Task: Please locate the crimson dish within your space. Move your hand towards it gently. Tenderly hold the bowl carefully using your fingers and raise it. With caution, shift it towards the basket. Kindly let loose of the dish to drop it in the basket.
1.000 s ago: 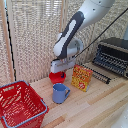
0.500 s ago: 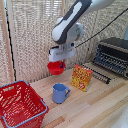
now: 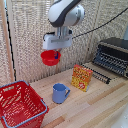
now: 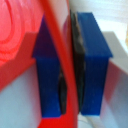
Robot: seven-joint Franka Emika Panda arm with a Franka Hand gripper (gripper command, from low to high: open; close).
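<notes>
The small red bowl hangs in the air, well above the wooden table, held by its rim. My white gripper is shut on that rim. In the wrist view the two dark blue fingers clamp the thin red rim between them. The red basket with its blue-grey rim stands on the table at the exterior view's lower left, below the bowl and further to the left.
A blue handled mug stands on the table below the bowl. A yellow and red box stands to its right. A black toaster oven sits at the far right. A slatted blind forms the back wall.
The gripper has lifted the bowl higher above the table and moved it slightly toward the exterior view's left. The mug, box and basket have not moved.
</notes>
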